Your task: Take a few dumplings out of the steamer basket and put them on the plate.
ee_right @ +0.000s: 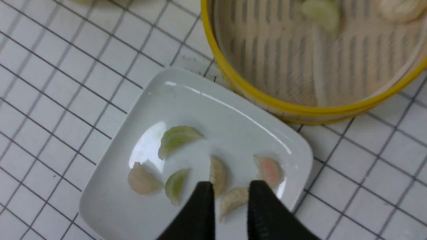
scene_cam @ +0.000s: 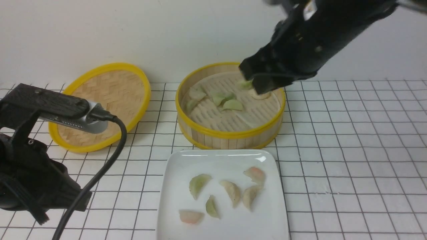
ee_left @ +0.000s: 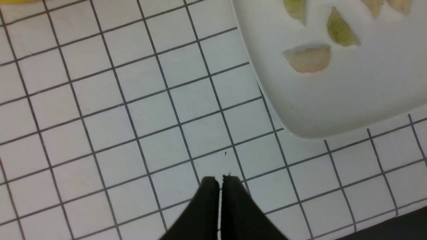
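While right gripper (ee_right: pixel 228 186) hangs parted, empty | left gripper (ee_left: pixel 220 180) closed, empty | two pink dumplings (scene_cam: pixel 256 174) on plate (scene_cam: pixel 233 160)

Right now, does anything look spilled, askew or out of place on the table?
Nothing is spilled: the dumplings all sit on the plate or in the steamer basket. Only the lid looks askew, tilted as if propped against the back wall.

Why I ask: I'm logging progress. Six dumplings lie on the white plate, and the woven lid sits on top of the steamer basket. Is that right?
Not quite. The lid is off. The front view shows it apart from the steamer basket, to the basket's left, and the basket stands open. Six dumplings on the plate is correct.
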Tool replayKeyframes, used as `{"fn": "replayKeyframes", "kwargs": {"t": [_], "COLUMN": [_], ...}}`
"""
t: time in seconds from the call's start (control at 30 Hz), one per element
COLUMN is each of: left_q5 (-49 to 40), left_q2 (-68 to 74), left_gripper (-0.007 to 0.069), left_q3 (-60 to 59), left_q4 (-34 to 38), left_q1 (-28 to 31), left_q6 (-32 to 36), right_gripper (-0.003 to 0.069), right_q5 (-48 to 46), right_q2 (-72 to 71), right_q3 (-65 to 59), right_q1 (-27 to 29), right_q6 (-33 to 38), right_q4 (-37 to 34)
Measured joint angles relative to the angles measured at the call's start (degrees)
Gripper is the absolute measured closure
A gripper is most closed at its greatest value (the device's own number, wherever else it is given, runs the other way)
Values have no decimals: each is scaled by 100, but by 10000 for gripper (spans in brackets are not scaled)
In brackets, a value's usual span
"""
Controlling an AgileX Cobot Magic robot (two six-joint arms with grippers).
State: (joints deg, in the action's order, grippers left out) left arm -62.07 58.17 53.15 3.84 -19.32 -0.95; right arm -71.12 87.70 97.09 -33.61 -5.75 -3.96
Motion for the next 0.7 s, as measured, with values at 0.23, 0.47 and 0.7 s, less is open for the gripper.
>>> {"fn": "replayKeyframes", "kwargs": {"t": [0.23, 0.47, 0.7], "left_q5": [752, 1630, 2008], "left_q2": [0, 0, 9], "left_gripper": [631, 631, 631], "left_q3": [0, 0, -5], "left_q4": [201, 559, 696], "left_q1": [0, 0, 0], "left_q6": [0, 0, 0], "right_gripper": [673, 673, 673], "right_q5": [79, 2091, 4396], "right_q2": [-2493, -5471, -8625], "right_q3": [-1436, -3930, -6464], "right_q1": [0, 0, 0], "right_q6": [-253, -405, -1622], "right_q4": [681, 695, 1194]}}
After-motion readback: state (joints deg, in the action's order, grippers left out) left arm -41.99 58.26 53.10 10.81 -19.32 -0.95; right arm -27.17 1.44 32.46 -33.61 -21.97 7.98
